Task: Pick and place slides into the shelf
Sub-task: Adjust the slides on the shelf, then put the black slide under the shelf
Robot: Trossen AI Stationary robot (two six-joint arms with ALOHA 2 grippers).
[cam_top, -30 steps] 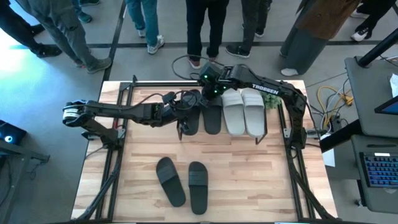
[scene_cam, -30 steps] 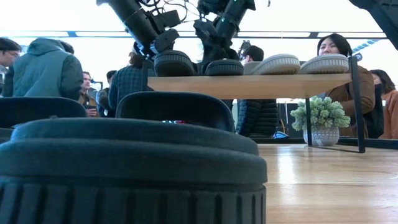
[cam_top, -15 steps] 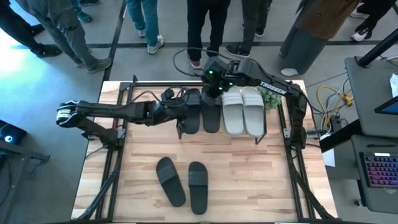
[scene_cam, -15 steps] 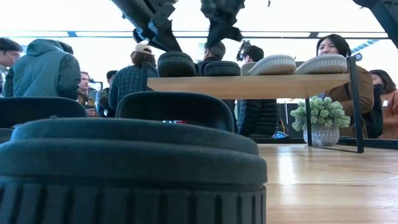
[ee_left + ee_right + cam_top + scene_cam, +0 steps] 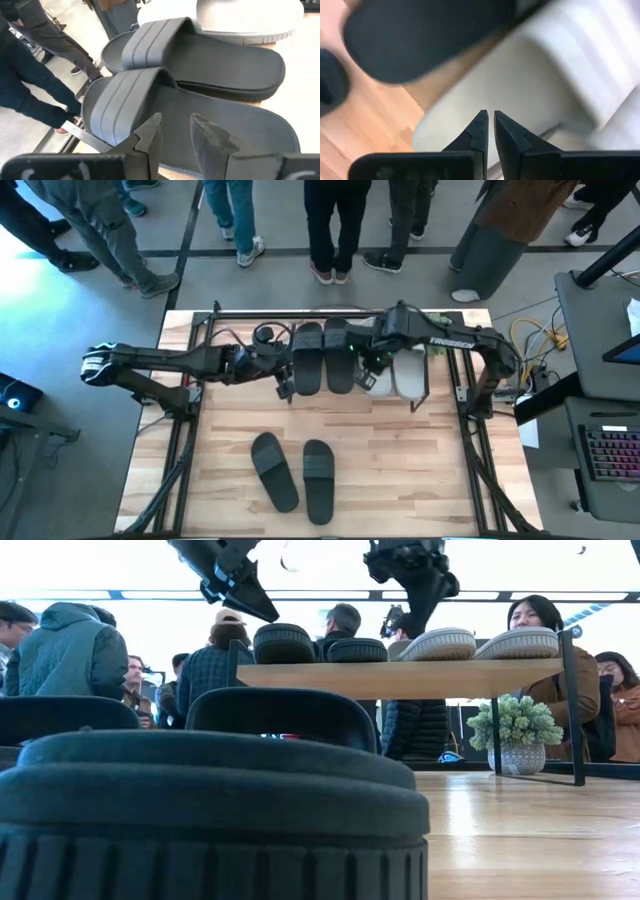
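The shelf (image 5: 400,678) stands at the table's far side. On its top board lie two black slides (image 5: 307,360) (image 5: 338,360) and two grey-white slides (image 5: 408,372), side by side on their soles. Two more black slides (image 5: 273,470) (image 5: 318,478) lie on the table near its near edge. My left gripper (image 5: 285,385) (image 5: 175,132) is open, above the near end of the leftmost black slide (image 5: 165,130), touching nothing. My right gripper (image 5: 370,375) (image 5: 491,120) is shut and hovers over the left grey-white slide (image 5: 520,85).
A small potted plant (image 5: 517,735) stands on the table just past the shelf's right end. Black frame rails (image 5: 190,430) run along the table's sides. Several people (image 5: 335,225) stand beyond the far edge. Bare tabletop (image 5: 400,470) lies right of the two near slides.
My left gripper has risen off the leftmost black slide and drawn back a little toward the table's left edge; that slide stays on the shelf. My right gripper has swung from the shelf's far edge, above the black slides, toward the right and near, over the grey-white slide.
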